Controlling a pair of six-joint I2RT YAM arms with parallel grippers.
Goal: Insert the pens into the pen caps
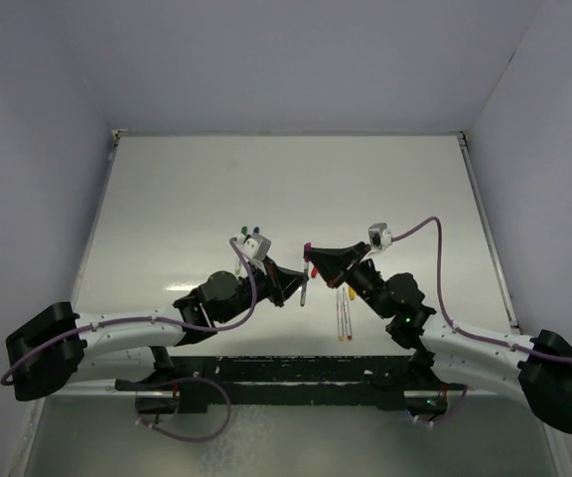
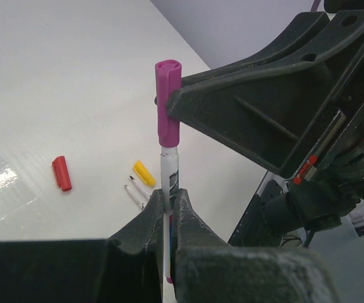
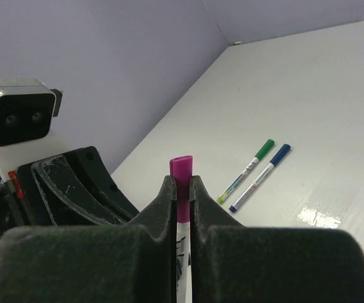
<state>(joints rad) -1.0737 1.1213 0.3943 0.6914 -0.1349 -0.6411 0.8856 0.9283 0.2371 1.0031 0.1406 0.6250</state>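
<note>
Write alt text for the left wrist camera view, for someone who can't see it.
The left end effector grips a white pen upright while the right end effector holds a magenta cap on the pen's top end. Behind them on the white table lie a red cap and a yellow cap.

A glossy white table [image 1: 286,189] sits enclosed by pale lilac walls [image 1: 266,60].
</note>
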